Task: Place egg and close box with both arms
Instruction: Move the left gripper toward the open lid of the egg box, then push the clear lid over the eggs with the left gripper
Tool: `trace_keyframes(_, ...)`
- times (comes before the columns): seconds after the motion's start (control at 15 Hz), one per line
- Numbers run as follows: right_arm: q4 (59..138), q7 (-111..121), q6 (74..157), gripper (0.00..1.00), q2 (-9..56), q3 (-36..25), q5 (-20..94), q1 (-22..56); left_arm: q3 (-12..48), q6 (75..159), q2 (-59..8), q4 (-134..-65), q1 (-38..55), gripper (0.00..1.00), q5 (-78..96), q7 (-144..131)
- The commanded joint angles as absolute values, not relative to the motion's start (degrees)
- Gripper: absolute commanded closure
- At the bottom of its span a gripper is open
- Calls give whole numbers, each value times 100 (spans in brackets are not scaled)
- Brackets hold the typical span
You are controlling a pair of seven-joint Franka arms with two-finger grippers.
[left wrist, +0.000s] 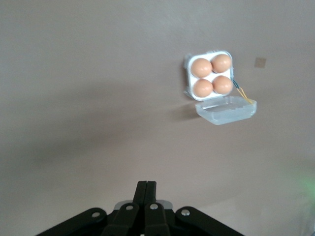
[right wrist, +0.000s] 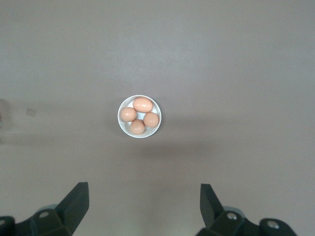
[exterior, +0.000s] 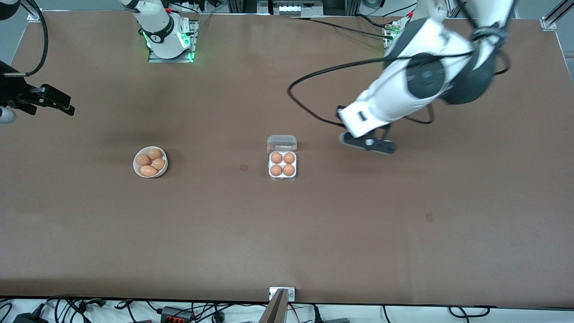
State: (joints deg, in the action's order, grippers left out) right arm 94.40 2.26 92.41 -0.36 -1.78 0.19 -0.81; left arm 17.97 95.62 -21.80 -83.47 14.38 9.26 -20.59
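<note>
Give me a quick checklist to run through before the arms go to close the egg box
1. All four cells of the box hold an egg: ok.
2. Lid hinged open, not yet shut: ok, ready to close.
3. Left end effector shut and empty, over bare table toward the left arm's end from the box: ok.
4. Right end effector open and empty, high above the bowl: ok.
5. Nothing lying on the open lid: ok.
6. Bowl with its four eggs stands well apart from the box, toward the right arm's end: ok.
</note>
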Motion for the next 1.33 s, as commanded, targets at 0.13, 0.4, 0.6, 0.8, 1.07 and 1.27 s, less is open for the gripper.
trace_keyframes(0.13, 9659, 308, 9439, 0, -176, -106, -79, -114, 1758, 10011, -2539, -8235, 1942, 99, 1037, -2794)
trace_keyframes(0.4, 9659, 193, 9448, 0, -176, -105, -62, -123, 1767, 10176, -2751, -8235, 2082, 99, 1090, -3313)
trace_keyframes(0.6, 9904, 89, 9579, 0, -368, -106, -62, -114, 1767, 10257, -2926, -8244, 2241, 99, 1142, -3489)
trace_keyframes(0.8, 10186, 44, 9765, 0, -545, -106, -79, -114, 1767, 10248, -3058, -8262, 2337, 100, 1318, -3533)
trace_keyframes(1.07, 10134, 79, 9668, 0, -536, -114, -35, -132, 1758, 10388, -3313, -8262, 2689, 100, 1292, -3559)
trace_keyframes(1.27, 10134, 97, 9720, 0, -527, -141, -35, -132, 1758, 10775, -3568, -8262, 2943, 100, 1275, -3813)
